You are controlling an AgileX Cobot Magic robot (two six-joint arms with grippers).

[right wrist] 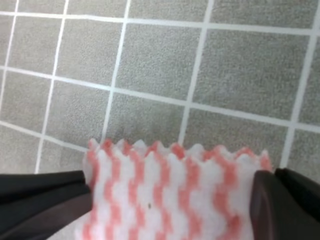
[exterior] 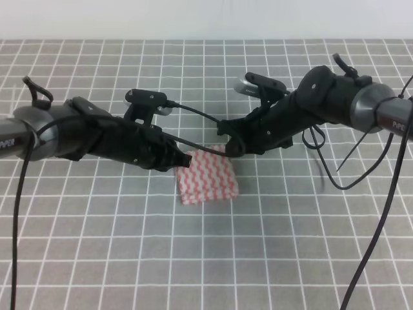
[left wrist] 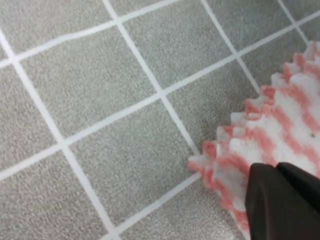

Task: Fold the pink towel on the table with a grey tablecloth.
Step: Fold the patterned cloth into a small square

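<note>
One pink towel (exterior: 208, 177), one table with grey tablecloth (exterior: 206, 258), two pincers.

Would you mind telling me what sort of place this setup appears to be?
Probably a robot test bench: two black arms with grippers, left and right, over a towel on a grid-lined grey tablecloth, plain wall behind.

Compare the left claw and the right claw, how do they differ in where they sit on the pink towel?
The left claw sits at the pink towel's left edge, near a corner, while the right claw is at its far edge. In the left wrist view only one dark finger shows, over the towel's corner; the right wrist view shows two fingers spread apart, with the zigzag edge between them. Both are black and low over the grey table.
</note>
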